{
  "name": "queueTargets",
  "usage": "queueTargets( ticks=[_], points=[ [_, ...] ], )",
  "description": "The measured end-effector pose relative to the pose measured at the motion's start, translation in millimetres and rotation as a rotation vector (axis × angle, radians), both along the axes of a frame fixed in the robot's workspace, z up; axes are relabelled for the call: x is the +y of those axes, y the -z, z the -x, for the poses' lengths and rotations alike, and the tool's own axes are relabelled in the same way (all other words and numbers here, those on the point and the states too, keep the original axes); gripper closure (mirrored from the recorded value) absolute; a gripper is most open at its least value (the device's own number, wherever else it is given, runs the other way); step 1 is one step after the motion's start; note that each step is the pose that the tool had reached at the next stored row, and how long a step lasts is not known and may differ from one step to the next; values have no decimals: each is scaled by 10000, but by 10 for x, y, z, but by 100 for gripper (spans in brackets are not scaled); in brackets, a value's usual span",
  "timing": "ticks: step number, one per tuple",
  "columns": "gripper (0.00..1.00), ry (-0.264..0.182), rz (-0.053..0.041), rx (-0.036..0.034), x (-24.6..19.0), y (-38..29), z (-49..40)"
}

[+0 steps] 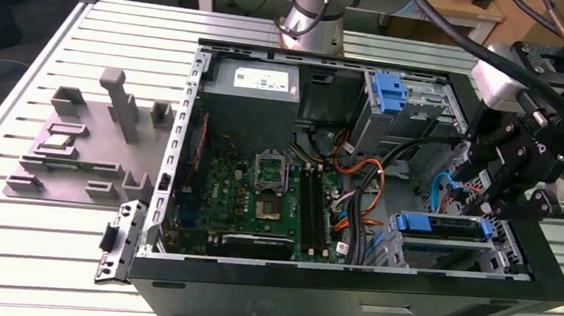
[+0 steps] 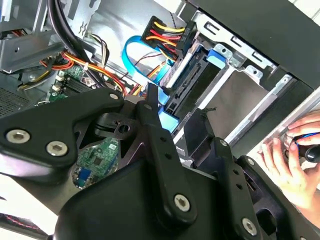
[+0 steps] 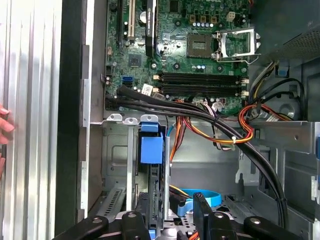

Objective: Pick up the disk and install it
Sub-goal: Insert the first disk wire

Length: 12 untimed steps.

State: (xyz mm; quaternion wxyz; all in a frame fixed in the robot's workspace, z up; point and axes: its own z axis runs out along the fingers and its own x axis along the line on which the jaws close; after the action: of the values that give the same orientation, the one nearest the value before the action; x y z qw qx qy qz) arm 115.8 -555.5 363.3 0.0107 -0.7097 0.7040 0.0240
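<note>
Over at the drive bay (image 3: 116, 150), the claw (image 3: 167, 212) hangs part-open with no disk between its fingers; seating one wants a straight, square push.

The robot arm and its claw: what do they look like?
The arm is a shiny silver-grey tube, with thick black cables looping beside it. The gripper is black and chunky, built from flat jointed bars pinned with round silver bolts.
</note>
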Motion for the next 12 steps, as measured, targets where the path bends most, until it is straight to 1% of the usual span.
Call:
queueTargets(
  ticks=[3, 7, 12],
  points=[
    [52, -1, 0, 0, 12, 28, -1],
    [52, 0, 6, 0, 21, 36, -7],
    [52, 1, 43, 0, 22, 51, -15]
  ],
)
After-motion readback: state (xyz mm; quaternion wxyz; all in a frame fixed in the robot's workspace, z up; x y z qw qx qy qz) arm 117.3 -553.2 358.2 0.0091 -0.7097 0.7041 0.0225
